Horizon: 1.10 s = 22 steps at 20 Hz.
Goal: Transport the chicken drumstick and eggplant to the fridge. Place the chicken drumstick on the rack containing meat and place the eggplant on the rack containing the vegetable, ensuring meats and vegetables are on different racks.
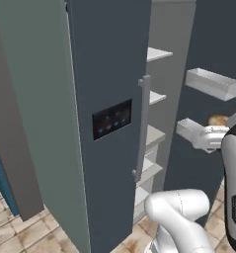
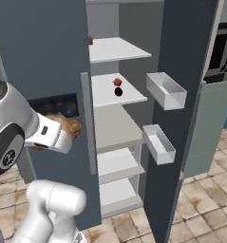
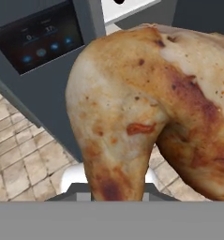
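The golden-brown chicken drumstick hangs in the air in front of the fridge's closed left door, level with its black light panel. My gripper is shut on it, and the meat hides the fingers. From the left I see the drumstick just above the white hand. The right fridge door stands open. The dark oval eggplant lies on the second pale shelf beside a small red item. A small brown item sits at the left edge of the top shelf.
Two pale door bins jut from the open right door. A long vertical grey handle runs down the closed door's edge. Lower shelves are bare. A grey-green column with a built-in microwave stands at the right.
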Available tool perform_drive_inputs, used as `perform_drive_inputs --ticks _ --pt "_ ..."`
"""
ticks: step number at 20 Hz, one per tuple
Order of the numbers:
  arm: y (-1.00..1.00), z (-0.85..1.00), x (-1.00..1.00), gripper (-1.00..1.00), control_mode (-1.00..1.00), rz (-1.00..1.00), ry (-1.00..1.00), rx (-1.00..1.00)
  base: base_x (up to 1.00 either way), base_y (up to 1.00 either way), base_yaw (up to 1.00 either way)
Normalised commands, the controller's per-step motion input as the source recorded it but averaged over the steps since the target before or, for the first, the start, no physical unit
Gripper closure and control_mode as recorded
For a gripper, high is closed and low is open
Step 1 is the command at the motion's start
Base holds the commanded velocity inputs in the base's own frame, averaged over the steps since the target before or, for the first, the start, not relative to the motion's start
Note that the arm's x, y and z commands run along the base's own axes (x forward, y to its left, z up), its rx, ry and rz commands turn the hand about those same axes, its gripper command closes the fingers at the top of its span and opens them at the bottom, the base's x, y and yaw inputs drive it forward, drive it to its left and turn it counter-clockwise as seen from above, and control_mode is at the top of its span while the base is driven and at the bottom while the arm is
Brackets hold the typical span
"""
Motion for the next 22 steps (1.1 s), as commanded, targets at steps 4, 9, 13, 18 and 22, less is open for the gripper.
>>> perform_drive_inputs --ticks 4,9,13,18,22 --pt "0.0 0.0 0.0 1.0 1.0 0.0 0.0 0.0 0.03 0.01 0.01" --pt "0.0 0.0 0.0 1.0 1.0 0.0 0.0 0.0 0.27 -0.35 0.02" --pt "0.0 0.0 0.0 1.0 1.0 0.0 0.0 0.0 0.94 -0.13 0.0" --pt "0.0 0.0 0.0 1.0 1.0 0.0 0.0 0.0 0.94 0.03 -0.02" --pt "0.0 0.0 0.0 1.0 1.0 0.0 0.0 0.0 0.73 0.12 -0.07"
